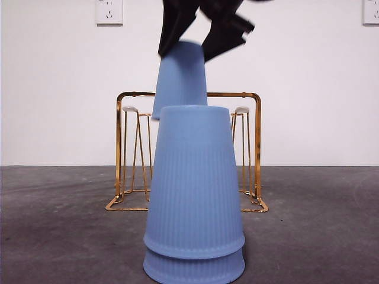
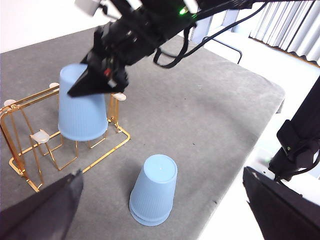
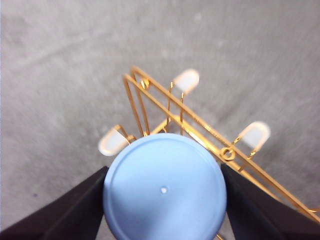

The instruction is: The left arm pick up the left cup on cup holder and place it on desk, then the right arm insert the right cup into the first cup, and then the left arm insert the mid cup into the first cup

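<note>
A: Which claw is working here?

B: The right claw (image 1: 198, 38). Its two black jaws are clamping the closed base of an upturned blue cup (image 1: 180, 74), one jaw on each side, and the right wrist view is looking straight down on that base with a jaw pressing at either edge.

A: Where is that cup sitting?

B: It is hanging over the gold wire cup holder (image 1: 254, 148), tilted a little. Whether its rim is touching a peg I cannot tell. Four white peg tips (image 3: 186, 80) are showing bare around it.

A: And the other cups?

B: Two blue ribbed cups are standing upside down as a nested stack (image 1: 194, 195) on the dark grey desk (image 1: 320, 225), in front of the holder and well apart from it. The lower cup's rim is peeking out beneath the upper one.

A: What is the left claw (image 2: 160, 210) doing?

B: It is hovering high above the desk with its jaws spread wide, gripping nothing, looking down on the stack and the holder.

A: Any writing or labels?

B: None that I can read. White wall sockets (image 1: 109, 12) are showing on the white wall, unmarked as far as I can tell.
</note>
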Motion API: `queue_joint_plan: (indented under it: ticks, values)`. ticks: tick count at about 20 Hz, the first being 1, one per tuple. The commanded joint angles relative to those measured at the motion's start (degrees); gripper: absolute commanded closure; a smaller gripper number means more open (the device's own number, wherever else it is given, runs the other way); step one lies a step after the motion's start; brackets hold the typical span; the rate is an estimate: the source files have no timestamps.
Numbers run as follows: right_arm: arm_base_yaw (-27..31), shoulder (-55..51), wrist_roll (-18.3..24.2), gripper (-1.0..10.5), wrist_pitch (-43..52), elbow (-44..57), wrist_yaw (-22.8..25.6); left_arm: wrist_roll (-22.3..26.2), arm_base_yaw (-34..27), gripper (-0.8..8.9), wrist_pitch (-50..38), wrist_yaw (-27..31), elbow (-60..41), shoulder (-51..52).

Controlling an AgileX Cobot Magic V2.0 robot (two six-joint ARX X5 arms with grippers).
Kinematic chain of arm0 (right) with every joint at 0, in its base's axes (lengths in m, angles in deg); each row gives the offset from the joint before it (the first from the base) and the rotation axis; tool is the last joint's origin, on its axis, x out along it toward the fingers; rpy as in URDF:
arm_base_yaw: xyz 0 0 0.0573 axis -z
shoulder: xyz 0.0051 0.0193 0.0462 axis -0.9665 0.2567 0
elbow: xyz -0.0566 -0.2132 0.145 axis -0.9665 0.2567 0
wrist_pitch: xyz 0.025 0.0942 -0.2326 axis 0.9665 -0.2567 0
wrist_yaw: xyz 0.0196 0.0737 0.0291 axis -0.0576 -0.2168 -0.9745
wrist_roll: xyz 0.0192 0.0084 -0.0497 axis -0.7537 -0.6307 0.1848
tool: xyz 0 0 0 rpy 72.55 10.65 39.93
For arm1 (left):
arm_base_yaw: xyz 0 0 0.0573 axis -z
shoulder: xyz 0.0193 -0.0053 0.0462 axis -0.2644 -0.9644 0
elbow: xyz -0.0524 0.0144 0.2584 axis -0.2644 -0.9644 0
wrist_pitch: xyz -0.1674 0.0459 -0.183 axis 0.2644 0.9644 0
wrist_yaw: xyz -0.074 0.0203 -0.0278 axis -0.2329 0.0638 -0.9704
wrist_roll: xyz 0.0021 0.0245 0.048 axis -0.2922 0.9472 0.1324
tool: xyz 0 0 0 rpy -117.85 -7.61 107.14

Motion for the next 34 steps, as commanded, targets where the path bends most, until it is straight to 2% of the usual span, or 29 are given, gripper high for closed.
queue_joint_plan:
  ticks: [1,7,12,17,21,25,34]
  values:
    - [-0.61,-3.23,0.44,7.1,-0.90,-1.81,0.07,-0.11,0.31,3.13,-0.70,-0.04,1.07,-0.26]
    - [-2.47,-17.20,0.35,7.1,-12.02,-1.81,0.00,-0.09,0.31,3.13,-0.70,0.26,1.07,-0.28]
    - [-9.64,-24.57,-1.46,7.1,-21.38,-1.31,1.09,-0.11,0.31,3.13,-0.63,0.61,1.07,-0.33]
    - [-19.63,-24.74,-3.30,7.1,-16.79,3.74,7.30,-0.17,0.31,3.13,-0.46,0.61,1.07,-0.31]
    - [-24.20,-24.79,-5.18,7.1,-11.34,10.51,11.28,-0.31,0.31,3.13,-0.46,0.59,1.07,-0.31]
    - [-25.59,-24.76,-5.16,7.1,-5.51,17.00,15.34,-0.52,0.31,3.13,-0.44,0.59,1.07,-0.31]
    - [-25.27,-24.72,-6.62,7.1,1.18,26.34,17.57,-1.46,0.31,3.13,-0.11,0.59,1.07,-0.31]
